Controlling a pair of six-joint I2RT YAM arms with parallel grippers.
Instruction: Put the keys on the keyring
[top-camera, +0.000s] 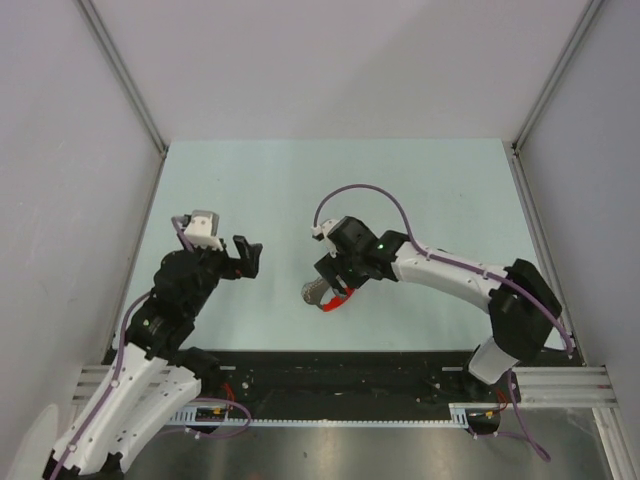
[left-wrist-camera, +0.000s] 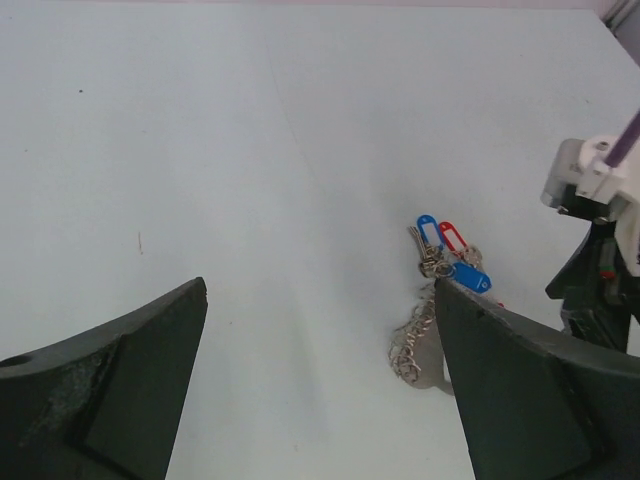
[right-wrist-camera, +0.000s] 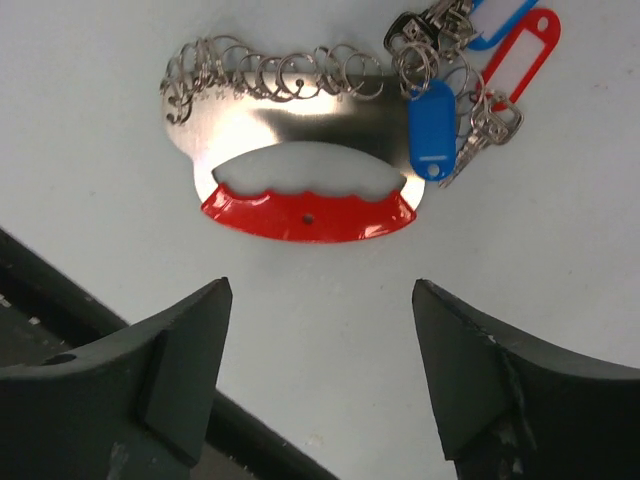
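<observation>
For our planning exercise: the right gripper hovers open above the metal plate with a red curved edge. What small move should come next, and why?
Probably lower the right gripper and close on the metal keyring plate with its red curved end. The jaws stand open and clear of it, and the blue- and red-tagged keys lie bunched at one end.

Left end effector (top-camera: 250, 258) wide (right (top-camera: 332, 283) too)

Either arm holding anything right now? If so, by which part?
Nothing held. Both are open: the left gripper apart from the keys, the right gripper short of the keyring's red end, touching nothing.
</observation>
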